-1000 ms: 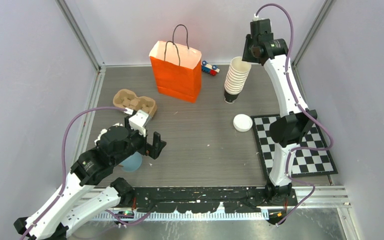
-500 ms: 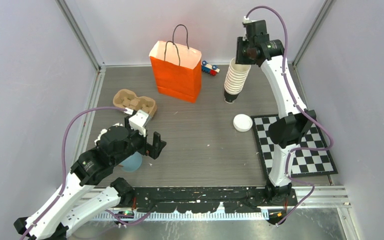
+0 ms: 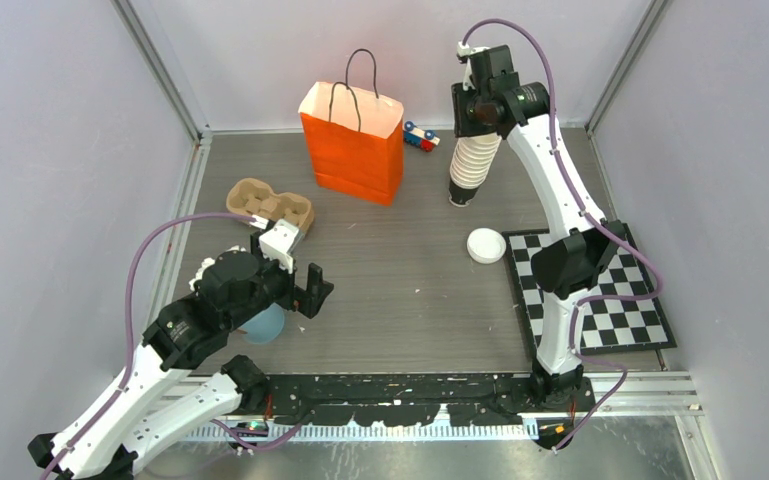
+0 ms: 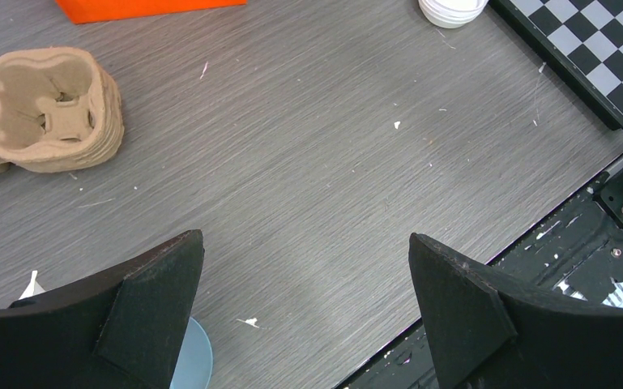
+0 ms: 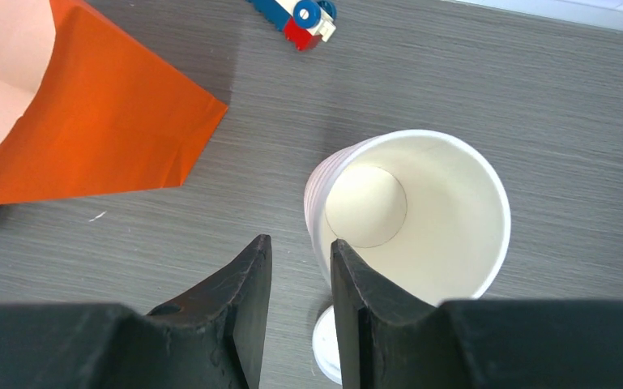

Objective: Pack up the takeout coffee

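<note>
1. Here the left gripper (image 4: 306,239), near-left of the orange paper bag (image 3: 353,150): fingers wide apart, empty.
2. Small white cup lids: near-right of the bag.
3. Right gripper (image 5: 300,243), right of the bag at the rim of the tall white nested-cup stack (image 5: 421,211): grip cannot be told.

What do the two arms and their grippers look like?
The left arm and right arm have white shells and black joints; a purple cable loops along each. The left gripper and right gripper are black, with two wedge-shaped fingers each.
</note>
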{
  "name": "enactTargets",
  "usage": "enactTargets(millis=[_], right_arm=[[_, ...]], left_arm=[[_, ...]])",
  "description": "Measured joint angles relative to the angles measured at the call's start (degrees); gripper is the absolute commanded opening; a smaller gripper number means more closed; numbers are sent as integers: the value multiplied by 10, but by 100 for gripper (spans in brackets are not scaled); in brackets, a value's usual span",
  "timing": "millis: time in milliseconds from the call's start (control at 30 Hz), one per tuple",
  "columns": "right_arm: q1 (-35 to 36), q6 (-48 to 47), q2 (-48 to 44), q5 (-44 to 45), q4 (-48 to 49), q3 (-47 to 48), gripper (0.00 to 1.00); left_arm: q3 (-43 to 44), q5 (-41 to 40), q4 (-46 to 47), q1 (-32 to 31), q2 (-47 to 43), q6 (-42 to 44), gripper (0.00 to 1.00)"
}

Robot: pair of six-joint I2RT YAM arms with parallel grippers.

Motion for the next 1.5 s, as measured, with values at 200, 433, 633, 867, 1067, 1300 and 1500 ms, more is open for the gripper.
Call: enactTargets(millis=[200,433,633,867,1067,1300,1500], right_arm=[[0,-7,3,4,-7,0,28],[2,-11,9,14,-9,2,29],[2,-13,9,15,-9,3,30],[2,-12,9,15,-10,11,33],[3,-12,9,15,-10,14,33],[7,-13,9,15,-11,14,34],[10,-16,14,17,-11,14,33]], left_arm=[[0,0,0,0,0,0,100],[0,0,0,0,0,0,100],[0,0,0,0,0,0,100],[0,0,0,0,0,0,100],[0,0,0,0,2,0,100],[0,0,0,0,4,0,100],[0,0,0,0,4,0,100]])
